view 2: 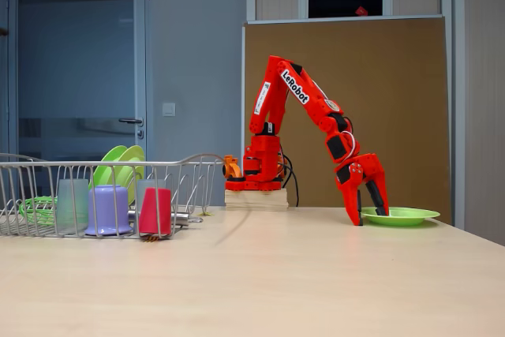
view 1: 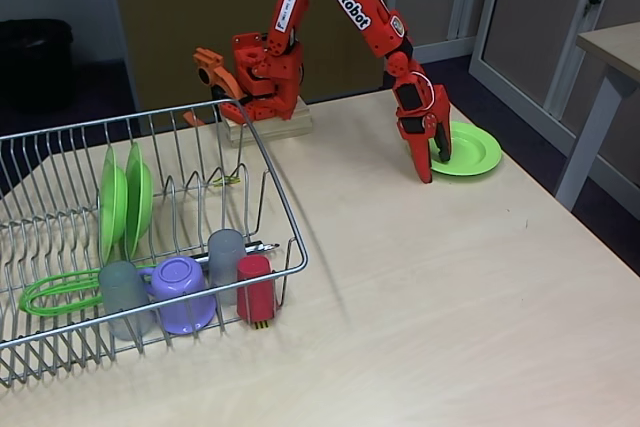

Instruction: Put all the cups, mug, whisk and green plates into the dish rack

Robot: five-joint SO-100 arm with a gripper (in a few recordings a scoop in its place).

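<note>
My pincer [view 1: 432, 159] stands spread apart at the near-left rim of the last green plate [view 1: 470, 150], one finger set down on the tabletop [view 1: 450, 287] just outside the rim, the other over the plate's inside; nothing is gripped yet. That plate lies flat, well apart from the dish rack [view 1: 150, 237], off to the rack's right in both fixed views. In the rack two green plates [view 1: 125, 202] already stand upright between prongs, and the whisk [view 1: 55, 295], two grey cups [view 1: 225, 259], the red cup [view 1: 255, 287] and the mug [view 1: 182, 292] sit along its near side.

To do this pickup well, I judge I should slide the outer finger under the raised rim, close firmly on the edge, and lift slowly, since a thin plate held at one side may tilt or slip. Then I would carry it to an empty slot beside the standing plates.
</note>
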